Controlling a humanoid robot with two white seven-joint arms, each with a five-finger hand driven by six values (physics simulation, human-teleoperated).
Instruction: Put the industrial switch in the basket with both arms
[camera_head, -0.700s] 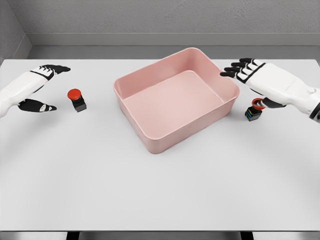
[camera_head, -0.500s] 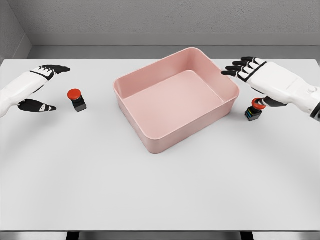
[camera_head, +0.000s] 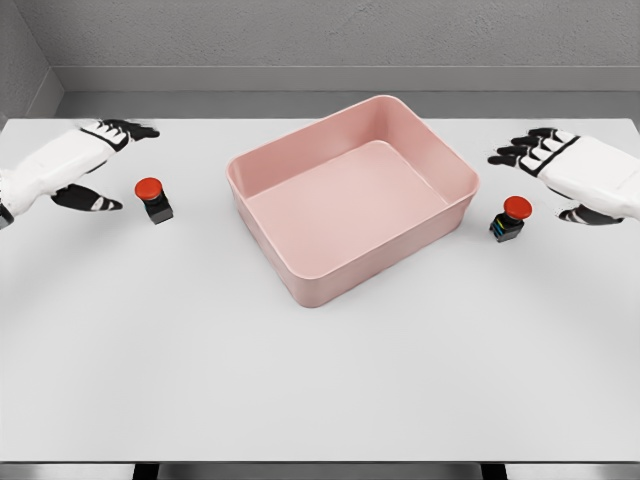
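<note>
Left hand (camera_head: 75, 165) is hovering over the far left part of the white table (camera_head: 320, 380), its fingers (camera_head: 125, 130) stretched out and its thumb (camera_head: 92, 201) spread well away from them, so the hand is standing wide open and gripping nothing. Just to the right of that thumb, in line with the gap between thumb and fingers but not touching either, a red-capped industrial switch (camera_head: 152, 199) is sitting upright on its small black base. Further to the right, well apart from this hand, the pink basket (camera_head: 452, 165) is lying turned at an angle on the middle of the table, with nothing showing on its floor. Past the basket's right corner, a second industrial switch (camera_head: 510, 219) with a red cap and a dark base showing small coloured marks is resting on the table, near the basket wall yet clear of it. Right hand (camera_head: 580, 180) is hanging just to the right of this second switch and a little behind it, with the black-tipped fingers extended toward the basket and the thumb held apart below them; it too is spread open and holding nothing, and a narrow gap is separating it from the switch.
</note>
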